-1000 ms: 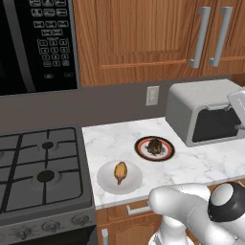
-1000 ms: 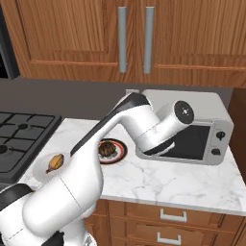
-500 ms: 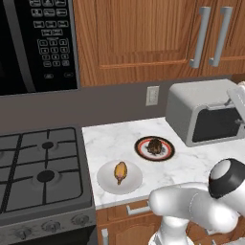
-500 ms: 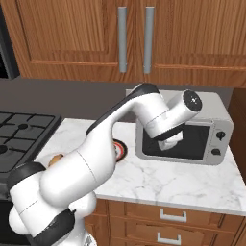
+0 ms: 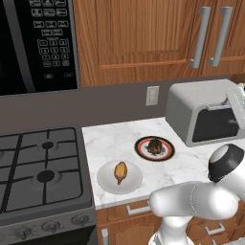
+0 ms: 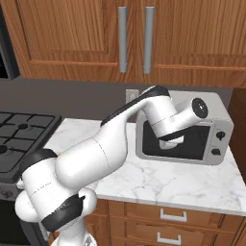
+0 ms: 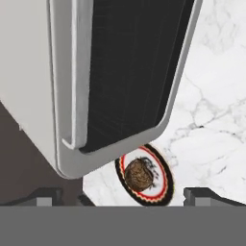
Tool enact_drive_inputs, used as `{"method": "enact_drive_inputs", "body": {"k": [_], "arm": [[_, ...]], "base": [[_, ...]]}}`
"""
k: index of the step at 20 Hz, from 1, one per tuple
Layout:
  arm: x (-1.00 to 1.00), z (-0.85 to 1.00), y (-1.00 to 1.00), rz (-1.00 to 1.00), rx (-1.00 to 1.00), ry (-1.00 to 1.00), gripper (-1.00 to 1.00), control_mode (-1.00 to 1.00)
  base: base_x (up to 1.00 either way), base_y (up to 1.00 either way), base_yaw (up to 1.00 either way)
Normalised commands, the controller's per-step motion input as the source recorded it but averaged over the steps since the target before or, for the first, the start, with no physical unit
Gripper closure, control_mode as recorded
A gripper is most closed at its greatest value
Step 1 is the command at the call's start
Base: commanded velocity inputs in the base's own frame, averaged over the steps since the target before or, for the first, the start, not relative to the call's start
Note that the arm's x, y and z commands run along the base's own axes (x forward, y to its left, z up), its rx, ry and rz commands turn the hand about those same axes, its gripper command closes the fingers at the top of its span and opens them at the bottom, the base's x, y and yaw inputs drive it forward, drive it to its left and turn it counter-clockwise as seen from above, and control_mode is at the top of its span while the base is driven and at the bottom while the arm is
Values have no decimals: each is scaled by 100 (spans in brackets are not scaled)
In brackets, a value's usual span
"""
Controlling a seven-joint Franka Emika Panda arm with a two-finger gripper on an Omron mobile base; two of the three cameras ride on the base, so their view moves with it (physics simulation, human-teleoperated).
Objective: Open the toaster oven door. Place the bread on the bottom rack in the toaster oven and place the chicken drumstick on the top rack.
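The silver-grey toaster oven stands at the back right of the counter, and its dark-glass door is shut. My gripper hangs open just in front of that door, fingertips spread wide with nothing between them. In the hand view the door's silver handle bar runs beside the glass. The dark brown bread lies on a red-rimmed plate, also seen past the oven's corner. On a white plate near the counter's front lies the golden chicken drumstick. The racks are hidden behind the door.
A black microwave hangs at the upper left over a gas stove. Wooden cabinets with steel handles run above the counter. A wall outlet sits left of the oven. Bare marble lies before the oven.
The arm has swung to the right across the front of the toaster oven, bringing the hand close to the door. The gripper stayed open, and the food has not moved.
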Motion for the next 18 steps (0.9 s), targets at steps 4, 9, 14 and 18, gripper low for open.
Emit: {"method": "enact_drive_inputs", "body": {"k": [4, 9, 14, 18], "arm": [[33, -19, -12, -4, 7, 5, -100, -100], [24, -16, -15, -2, 10, 0, -100, -100], [13, -31, -4, -2, 5, 0, -100, -100], [15, -17, -3, -1, 4, 0, -100, -100]], "base": [[0, 0, 0], [0, 0, 0], [0, 0, 0], [0, 0, 0]]}}
